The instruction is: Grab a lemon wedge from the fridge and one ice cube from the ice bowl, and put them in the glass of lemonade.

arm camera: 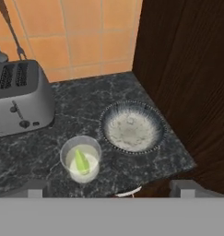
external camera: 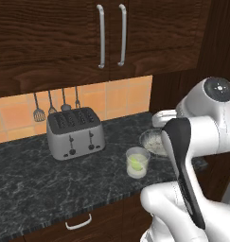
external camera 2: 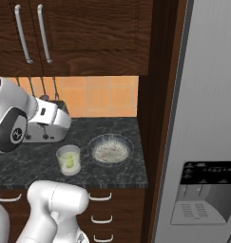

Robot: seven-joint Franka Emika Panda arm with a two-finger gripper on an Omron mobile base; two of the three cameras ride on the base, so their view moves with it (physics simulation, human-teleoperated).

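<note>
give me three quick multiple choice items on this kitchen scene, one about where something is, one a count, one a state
1. Where is the lemon wedge?
A. inside the glass of lemonade
B. on top of the toaster
C. in the ice bowl

2. How many utensils hang on the tiled wall behind the toaster in the left base view?
A. one
B. four
C. seven

3. What state is the fridge door in?
A. wide open
B. removed
C. closed

Answers:
1. A, the yellow-green piece sits in the pale liquid in the tumbler.
2. B, four dark handles hang in a row above the toaster.
3. C, the grey door with the dispenser recess sits flush beside the dark cabinet.
</note>
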